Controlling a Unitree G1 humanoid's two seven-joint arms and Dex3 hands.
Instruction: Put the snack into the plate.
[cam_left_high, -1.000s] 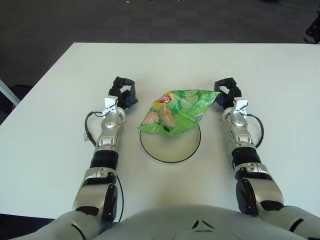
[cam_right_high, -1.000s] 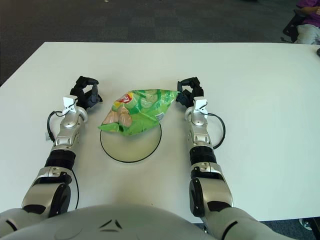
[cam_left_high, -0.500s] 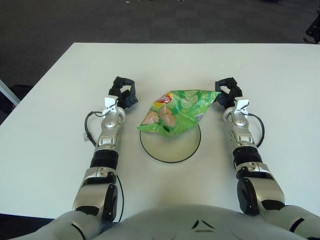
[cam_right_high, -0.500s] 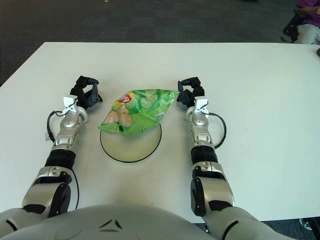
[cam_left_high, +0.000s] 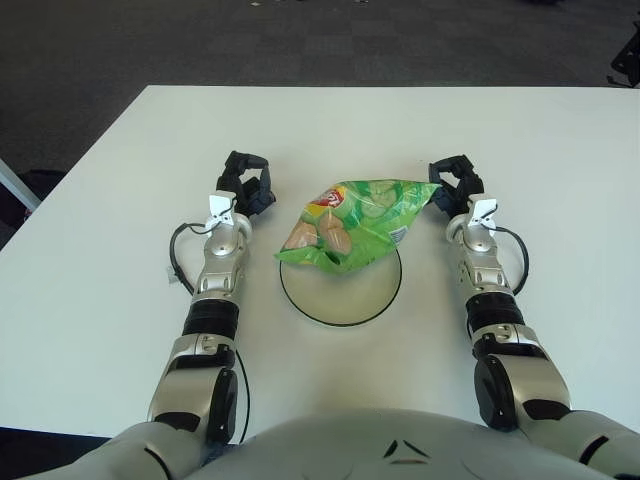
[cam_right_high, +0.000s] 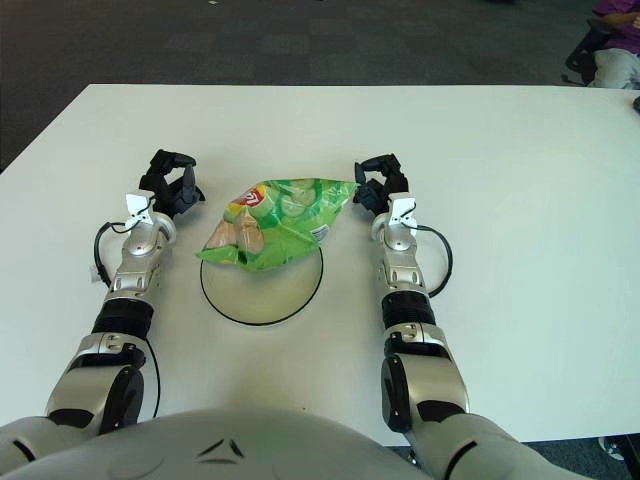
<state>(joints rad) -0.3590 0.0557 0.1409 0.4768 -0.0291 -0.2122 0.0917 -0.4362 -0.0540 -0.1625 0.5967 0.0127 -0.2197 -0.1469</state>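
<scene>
The snack, a green bag (cam_left_high: 352, 221) with potato pictures, lies tilted across the far half of the round plate (cam_left_high: 341, 299) with a dark rim; its far edge hangs past the rim over the table. My right hand (cam_left_high: 455, 185) is at the bag's right corner and touches or nearly touches it. My left hand (cam_left_high: 245, 188) hovers over the table left of the bag, clear of it, with its fingers loosely curled and holding nothing.
The white table (cam_left_high: 120, 200) spreads wide on all sides, with its far edge above and a dark carpet beyond. A black cable (cam_left_high: 177, 262) loops beside my left forearm. A seated person shows at the far right in the right eye view (cam_right_high: 615, 45).
My right hand has not moved. The bag, the plate and my left hand have not moved.
</scene>
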